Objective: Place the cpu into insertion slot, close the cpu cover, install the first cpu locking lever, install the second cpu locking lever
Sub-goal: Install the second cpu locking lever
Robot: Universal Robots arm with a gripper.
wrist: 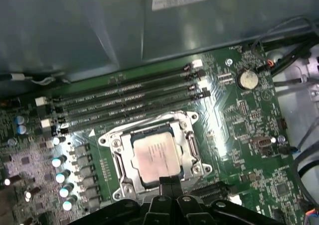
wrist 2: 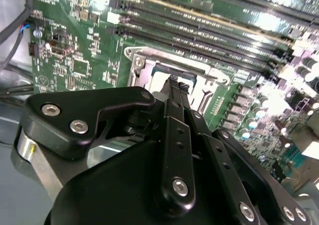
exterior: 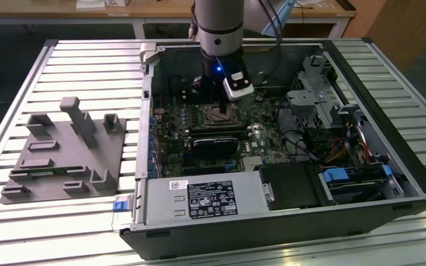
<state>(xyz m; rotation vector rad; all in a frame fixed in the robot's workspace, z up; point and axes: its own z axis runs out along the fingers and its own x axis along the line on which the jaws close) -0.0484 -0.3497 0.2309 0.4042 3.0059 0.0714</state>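
Fingertips of the gripper (wrist: 169, 181) sat pressed together in the first wrist view, gripping nothing, right at the near edge of the cpu (wrist: 155, 158). That pale chip lay flat in the insertion slot (wrist: 121, 171), with the cpu cover (wrist: 185, 150) framing it, apparently lowered over it.

In the second wrist view the closed gripper (wrist 2: 175, 83) hid most of the socket, touching or just above the cpu cover (wrist 2: 174, 60); I could not tell which.

In the exterior view the gripper (exterior: 221, 102) stood upright over the insertion slot (exterior: 221, 114) inside the computer case (exterior: 412, 183). Doing this step well probably meant pressing straight down on the frame, never on the chip.
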